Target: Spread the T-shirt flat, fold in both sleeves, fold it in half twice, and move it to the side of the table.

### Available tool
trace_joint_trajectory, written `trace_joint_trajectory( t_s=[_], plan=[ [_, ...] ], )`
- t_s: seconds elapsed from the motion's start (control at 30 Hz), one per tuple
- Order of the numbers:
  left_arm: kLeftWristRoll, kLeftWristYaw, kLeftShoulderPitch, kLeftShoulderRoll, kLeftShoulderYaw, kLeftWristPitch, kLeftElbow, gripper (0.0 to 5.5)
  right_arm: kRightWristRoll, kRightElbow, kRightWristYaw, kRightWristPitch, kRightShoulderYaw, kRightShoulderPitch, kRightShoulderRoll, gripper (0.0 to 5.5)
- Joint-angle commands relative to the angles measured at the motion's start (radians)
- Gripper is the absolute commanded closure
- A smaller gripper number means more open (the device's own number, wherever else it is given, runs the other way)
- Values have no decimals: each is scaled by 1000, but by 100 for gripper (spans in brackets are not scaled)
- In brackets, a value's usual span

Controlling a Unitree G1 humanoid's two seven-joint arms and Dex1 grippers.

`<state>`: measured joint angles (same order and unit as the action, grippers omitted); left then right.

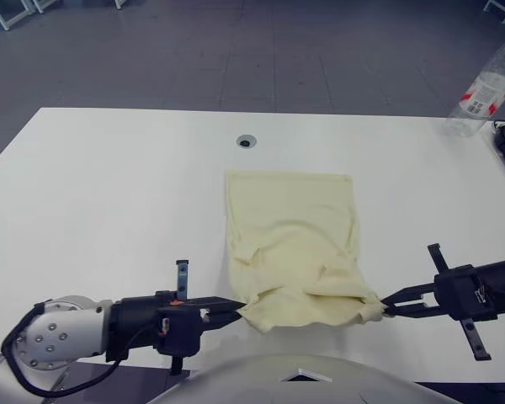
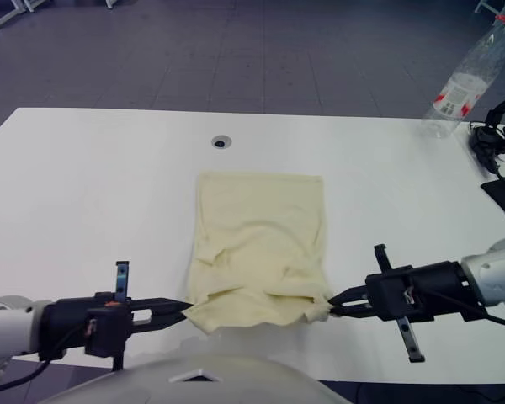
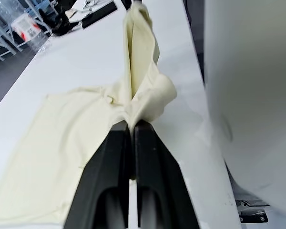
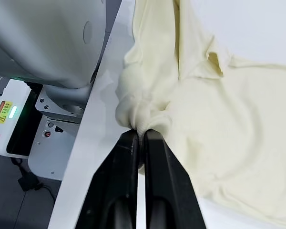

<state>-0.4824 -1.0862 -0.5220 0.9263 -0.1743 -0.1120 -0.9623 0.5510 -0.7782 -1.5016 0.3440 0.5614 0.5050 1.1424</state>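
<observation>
Half-fold in hand: both near corners of the shirt are gripped.
On the white rectangular table (image 1: 109, 185) the pale yellow cotton T-shirt (image 1: 290, 244) lies mid-table as a narrow panel, sleeves apparently folded in. The left gripper (image 1: 238, 310) and right gripper (image 1: 385, 308) each pinch a bunched near corner. The next move probably calls for carrying both corners evenly to the far edge. A clear plastic bottle (image 1: 488, 84) at the far right looks empty.

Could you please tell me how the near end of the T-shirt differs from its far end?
The T-shirt's near end is rumpled and pinched at its corners by the left gripper and right gripper; the far end lies flat, untouched. The near end's edge bulges; the far end's runs straight. Both are pale yellow.
</observation>
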Motion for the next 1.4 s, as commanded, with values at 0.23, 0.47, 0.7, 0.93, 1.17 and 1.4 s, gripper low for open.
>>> trace_joint_trajectory(
  t_s=[0.23,0.47,0.7,0.93,1.17,1.4],
  plan=[
    [-143,-45,172,59,-27,-111,159,550,40,29,29,152,6,-99,108,548],
    [23,13,490,-14,179,-176,457,550,-111,330,95,131,-494,-652,71,548],
    [142,124,797,-191,317,-233,756,550,-386,717,108,74,-820,-1018,-117,548],
    [340,211,970,-362,432,-77,1075,550,-546,938,163,-15,-902,-1076,-185,548],
    [550,307,1056,-438,515,128,1308,550,-587,1075,227,-51,-880,-1145,-255,548],
    [626,356,1075,-484,521,215,1418,550,-615,1208,307,-62,-876,-1208,-353,548]
  ],
)
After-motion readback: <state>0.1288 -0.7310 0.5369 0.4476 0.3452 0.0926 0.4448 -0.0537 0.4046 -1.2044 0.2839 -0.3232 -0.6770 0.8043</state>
